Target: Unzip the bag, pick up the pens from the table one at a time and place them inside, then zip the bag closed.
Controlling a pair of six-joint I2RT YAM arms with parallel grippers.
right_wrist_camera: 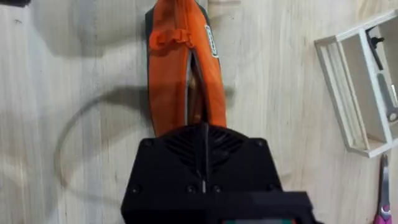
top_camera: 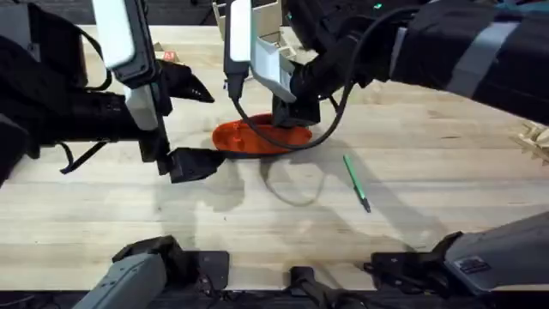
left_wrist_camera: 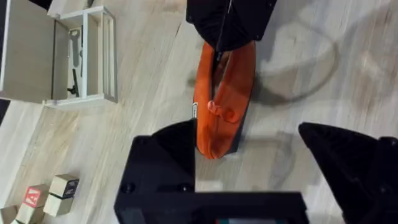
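The orange bag [top_camera: 257, 137] lies on the table [top_camera: 429, 129] at centre, with its zipper partly parted along a dark slit [right_wrist_camera: 194, 93]. My right gripper [top_camera: 292, 110] is shut on the zipper line at the bag's right end [right_wrist_camera: 180, 74]; the pull is in view, clear of its fingers. My left gripper [top_camera: 202, 161] is open at the bag's left end, and in the left wrist view that end of the bag [left_wrist_camera: 224, 93] lies between the fingers, close against one finger [left_wrist_camera: 168, 155]. A green pen [top_camera: 356, 182] lies to the right of the bag.
A white open-frame box [left_wrist_camera: 81, 56] stands at the table's far side, with purple scissors [right_wrist_camera: 382, 199] beside it. Small wooden blocks [left_wrist_camera: 50, 196] sit at the far left. A black cable [top_camera: 296, 146] loops over the bag's front.
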